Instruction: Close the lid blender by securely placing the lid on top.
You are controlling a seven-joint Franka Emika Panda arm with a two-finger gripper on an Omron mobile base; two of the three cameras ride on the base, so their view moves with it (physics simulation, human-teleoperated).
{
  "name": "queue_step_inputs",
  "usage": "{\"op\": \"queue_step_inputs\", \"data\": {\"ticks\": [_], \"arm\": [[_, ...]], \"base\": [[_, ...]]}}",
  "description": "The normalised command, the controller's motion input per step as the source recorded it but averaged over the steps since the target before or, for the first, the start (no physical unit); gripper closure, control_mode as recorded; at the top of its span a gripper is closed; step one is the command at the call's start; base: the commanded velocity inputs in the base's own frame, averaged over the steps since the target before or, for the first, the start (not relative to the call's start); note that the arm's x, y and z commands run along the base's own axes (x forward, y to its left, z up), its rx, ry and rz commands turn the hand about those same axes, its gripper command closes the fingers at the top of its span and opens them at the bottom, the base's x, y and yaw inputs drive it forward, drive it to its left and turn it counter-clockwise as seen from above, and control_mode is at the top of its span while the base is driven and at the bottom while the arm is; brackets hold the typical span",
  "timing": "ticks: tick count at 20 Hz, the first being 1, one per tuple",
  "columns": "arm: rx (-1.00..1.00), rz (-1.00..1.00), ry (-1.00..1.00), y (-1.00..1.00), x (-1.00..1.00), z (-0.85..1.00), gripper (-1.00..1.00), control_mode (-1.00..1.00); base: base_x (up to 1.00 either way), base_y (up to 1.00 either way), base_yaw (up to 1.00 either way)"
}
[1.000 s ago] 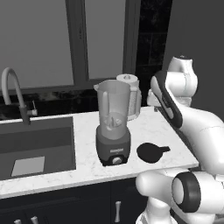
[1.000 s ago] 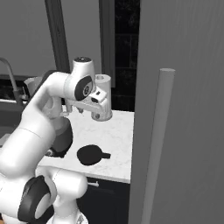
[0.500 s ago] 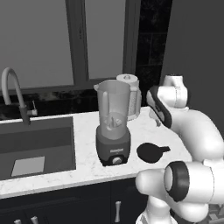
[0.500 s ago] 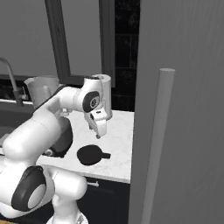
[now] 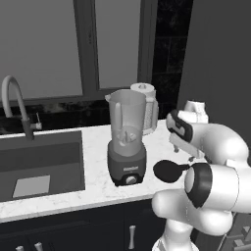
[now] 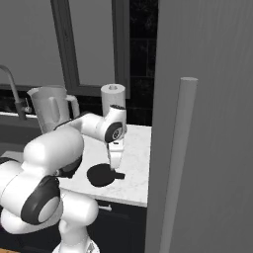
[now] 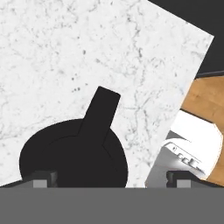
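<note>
Dark kitchen w/ a tall window behind a white marbled counter (image 5: 98, 181); taking the blender (image 5: 128, 142) as landmark, a sink (image 5: 39, 162) is sunk in the counter to its left under a curved faucet (image 5: 14, 105), and a white paper-towel roll (image 5: 145, 105) stands just behind it to the right. The lid (image 7: 74, 155) lies flat on the counter, right of the blender and nearer the front edge, apart from it, tab sticking out away from the jar in the base views. The gripper (image 6: 116, 163) hangs above the lid pointing down, jaws spread wide w/ nothing between them; in the hand view the left tip overlaps the disc's left part and the right tip sits well off to its right. Step in hand, I'd judge: the grab, not yet made. To do it well, come straight down, centre the disc or its tab between the tips, and close only once low enough, since a thin flat disc gives little to pinch; the tab is prob. the easier hold. The clear jar looks empty, mouth uncovered, though through the see-thru wall I can't be sure. Sink holds a pale flat rectangle (image 5: 30, 186), poss. a board or sponge.
</note>
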Motion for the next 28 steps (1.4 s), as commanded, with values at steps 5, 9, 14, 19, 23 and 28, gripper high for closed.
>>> {"op": "queue_step_inputs", "data": {"ticks": [5,9,14,19,23,28], "arm": [[0.0,-0.07,-0.05,-0.01,0.13,-0.5,-1.0,-1.0],[-0.01,-0.01,-0.16,-0.07,0.02,-0.31,-1.0,-1.0],[0.0,0.0,-0.14,-0.26,0.0,-0.19,-1.0,-1.0],[0.0,-0.03,-0.05,-0.15,0.0,-0.22,-1.0,-1.0],[0.0,-0.04,0.0,-0.06,0.01,-0.18,-1.0,-1.0],[0.0,-0.05,0.0,0.0,0.08,-0.21,-1.0,-1.0]], "base": [[0.0,0.0,0.0],[0.0,0.0,0.0],[0.0,0.0,0.0],[0.0,0.0,0.0],[0.0,0.0,0.0],[0.0,0.0,0.0]]}}
